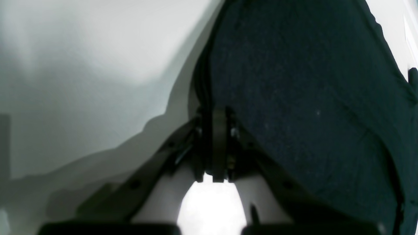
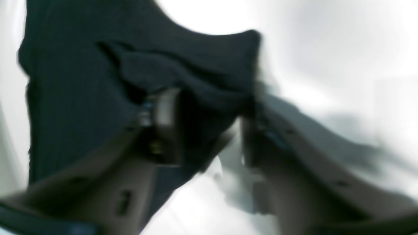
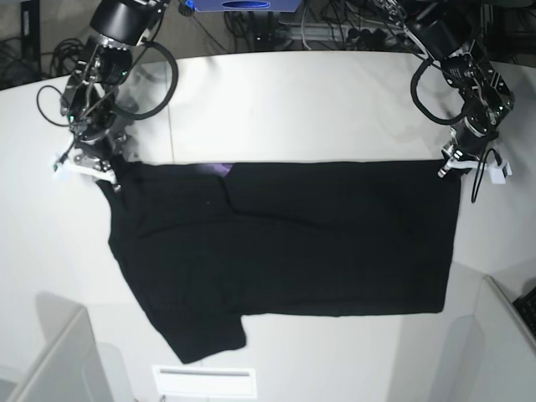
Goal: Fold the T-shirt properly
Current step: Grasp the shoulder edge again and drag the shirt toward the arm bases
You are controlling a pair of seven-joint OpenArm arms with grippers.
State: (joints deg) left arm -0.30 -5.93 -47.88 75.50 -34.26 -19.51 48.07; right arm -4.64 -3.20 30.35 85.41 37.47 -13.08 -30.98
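Note:
The black T-shirt (image 3: pixel 285 243) is spread out over the white table (image 3: pixel 293 109), its far edge held up off it, with one sleeve toward the front left and a sliver of purple at its far edge. My left gripper (image 3: pixel 448 167) is at the shirt's far right corner. In the left wrist view this gripper (image 1: pixel 215 143) is shut, pinching the edge of the T-shirt (image 1: pixel 294 98). My right gripper (image 3: pixel 105 172) is at the far left corner. The blurred right wrist view shows its fingers (image 2: pixel 166 124) on either side of a bunched fold of the T-shirt (image 2: pixel 72 91), with the gripper (image 2: pixel 210 127) closing on it.
Cables and a blue box (image 3: pixel 243 7) sit behind the table's far edge. Grey panels stand at the front left (image 3: pixel 50 360) and front right (image 3: pixel 494 343) corners. A white strip (image 3: pixel 205 381) lies at the front edge.

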